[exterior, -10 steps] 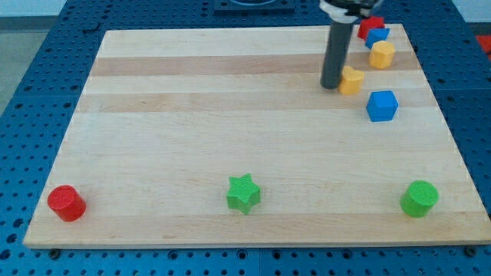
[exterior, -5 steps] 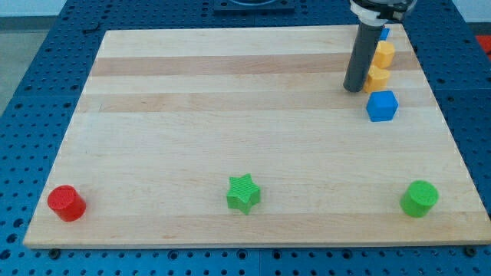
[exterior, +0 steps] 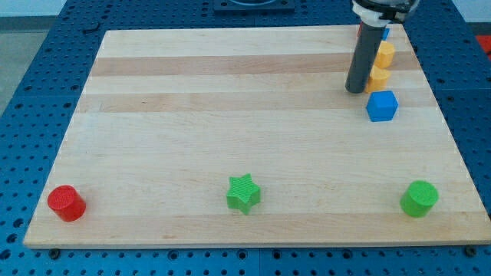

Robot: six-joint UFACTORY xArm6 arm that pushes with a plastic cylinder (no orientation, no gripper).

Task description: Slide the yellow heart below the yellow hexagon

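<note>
Near the bottom-left corner of the wooden counter stands a red cylinder. Along the bottom edge, about midway, sits a green star, and toward the bottom-right corner a green cylinder.

Toward the top-right corner, my tip rests on the counter at the lower end of the dark rod; there is no end effector to spread or press together, only this straight rod. The tip is just to the left of the yellow heart, touching it or very nearly so. The heart is a small, bright yellow block with a paler top face; the rod hides its left part, so its lobes cannot be made out clearly. It lies directly below the yellow hexagon, the two touching or just apart. Just below the heart sits a blue cube. Above the hexagon, slivers of a blue block and a red block peek out beside the rod; their shapes cannot be told.
</note>
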